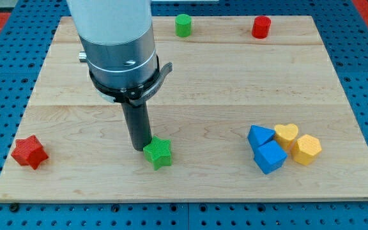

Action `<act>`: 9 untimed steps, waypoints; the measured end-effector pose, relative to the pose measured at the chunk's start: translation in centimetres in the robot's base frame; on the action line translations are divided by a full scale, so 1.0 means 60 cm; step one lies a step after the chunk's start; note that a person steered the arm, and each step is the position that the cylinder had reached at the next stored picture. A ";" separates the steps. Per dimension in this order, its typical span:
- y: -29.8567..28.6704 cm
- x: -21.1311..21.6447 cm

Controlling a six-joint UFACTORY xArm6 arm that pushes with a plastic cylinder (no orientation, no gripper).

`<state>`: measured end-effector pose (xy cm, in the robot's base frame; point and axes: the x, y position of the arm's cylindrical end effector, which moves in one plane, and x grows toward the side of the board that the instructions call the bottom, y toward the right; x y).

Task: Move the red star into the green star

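Observation:
The red star (29, 152) lies near the board's left edge, toward the view's bottom. The green star (158, 153) lies at the bottom centre of the board, well to the right of the red star. My tip (140, 147) stands on the board right against the green star's upper left side, seemingly touching it. The dark rod rises from there to the arm's grey and white body at the view's top.
A green cylinder (183, 25) and a red cylinder (261, 27) stand at the board's top edge. At the right, two blue blocks (260, 136) (270, 156), a yellow heart (287, 134) and a yellow hexagon (307, 149) form a cluster. The wooden board (235, 83) lies on a blue pegboard.

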<state>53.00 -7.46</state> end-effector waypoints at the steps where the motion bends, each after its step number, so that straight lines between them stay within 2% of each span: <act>1: -0.049 -0.006; 2: -0.139 -0.068; 3: -0.302 -0.071; 4: -0.379 -0.021; 5: -0.370 0.038; 6: -0.345 0.058; 8: -0.335 -0.010; 9: -0.220 -0.015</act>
<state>52.07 -20.67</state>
